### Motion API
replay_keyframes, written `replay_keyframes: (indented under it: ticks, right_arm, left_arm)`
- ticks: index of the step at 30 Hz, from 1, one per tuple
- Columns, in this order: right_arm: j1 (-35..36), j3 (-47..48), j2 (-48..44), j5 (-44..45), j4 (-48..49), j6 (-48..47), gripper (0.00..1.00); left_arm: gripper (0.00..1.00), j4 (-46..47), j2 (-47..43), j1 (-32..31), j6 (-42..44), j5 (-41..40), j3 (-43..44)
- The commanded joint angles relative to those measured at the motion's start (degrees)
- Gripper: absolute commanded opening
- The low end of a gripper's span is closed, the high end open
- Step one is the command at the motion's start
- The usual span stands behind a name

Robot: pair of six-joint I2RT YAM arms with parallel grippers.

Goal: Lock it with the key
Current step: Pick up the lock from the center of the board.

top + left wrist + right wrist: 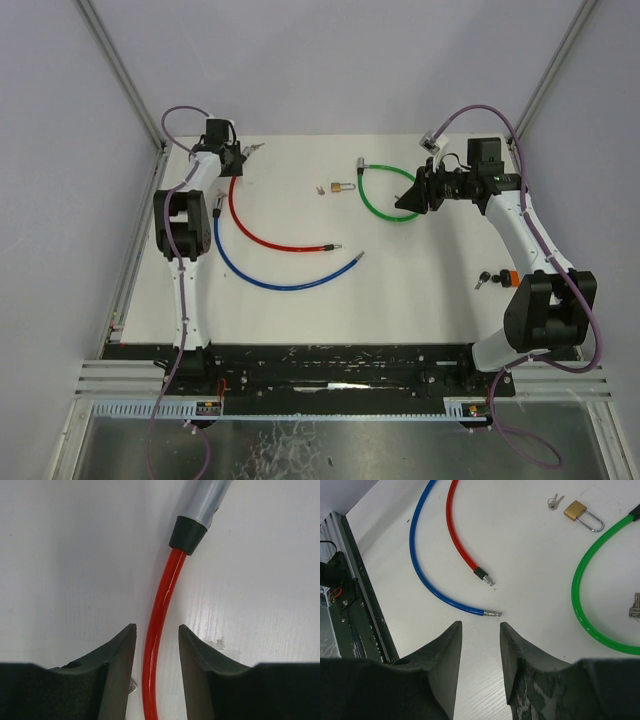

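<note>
**A:** What do we stand over?

**B:** We work above a white tabletop (420, 270). It has pale lilac walls (330, 60) around it and a grey metal post (118, 70) at each far corner.

**A:** What lies around our grippers?

**B:** Our left gripper (156, 627) has its jaws narrowly apart astride a red plastic-coated cable (161, 590). We see a slit of table on either side of the cable, and its black collar (187, 534) sits just ahead of the fingertips. Our right gripper (481, 624) hangs half-open with nothing in it. A blue coated cable (411, 535) ends just ahead of it, and a green coated cable (575, 592) curves to its right.

**A:** And the lock?

**B:** We see the brass padlock with a steel shackle (576, 510) well ahead and to the right of our right gripper. A small silver key (553, 501) lies just beside it, not touching.
</note>
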Motion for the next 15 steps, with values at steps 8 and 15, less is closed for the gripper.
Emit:
replay_keyframes:
  ticks: [8,15]
  right_arm:
    - [0.4,0.5,0.2,-0.9,-0.3,-0.9,0.43]
    - [0.5,0.5,0.3,-1.0,-0.4,-1.0,0.43]
  left_arm:
    - [0.37,-1.0,3.4,0.8,-0.4,4.5,2.1]
    - [0.25,-1.0,4.0,0.8,-0.5,4.4,2.1]
